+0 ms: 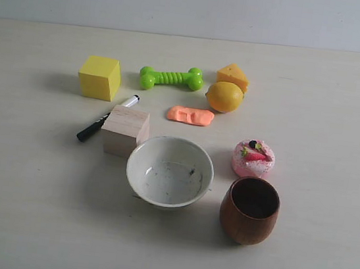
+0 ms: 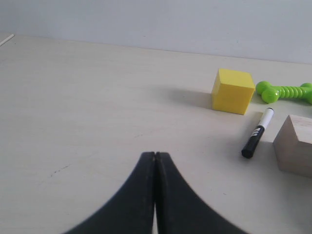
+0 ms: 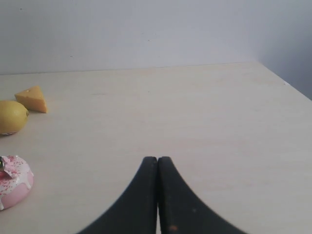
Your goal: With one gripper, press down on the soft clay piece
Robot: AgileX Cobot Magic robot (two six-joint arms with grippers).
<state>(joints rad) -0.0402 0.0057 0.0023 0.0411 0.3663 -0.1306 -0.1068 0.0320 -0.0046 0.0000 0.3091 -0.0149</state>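
Observation:
The soft clay piece [image 1: 190, 115] lies flat on the table, a small salmon-orange wavy lump just in front of the lemon [image 1: 225, 96]. It shows only in the exterior view; neither wrist view catches it. No arm or gripper appears in the exterior view. In the left wrist view my left gripper [image 2: 155, 155] is shut with nothing in it, above bare table well short of the yellow cube [image 2: 233, 90]. In the right wrist view my right gripper [image 3: 157, 159] is shut and empty too, over bare table off to the side of the pink cake toy [image 3: 13, 180].
Around the clay stand a green bone toy [image 1: 171, 78], an orange cheese wedge [image 1: 233, 75], a yellow cube [image 1: 100, 77], a wooden block [image 1: 124, 131], a black marker [image 1: 106, 118], a white bowl [image 1: 170, 172], a pink cake toy [image 1: 254, 158] and a brown wooden cup [image 1: 249, 210].

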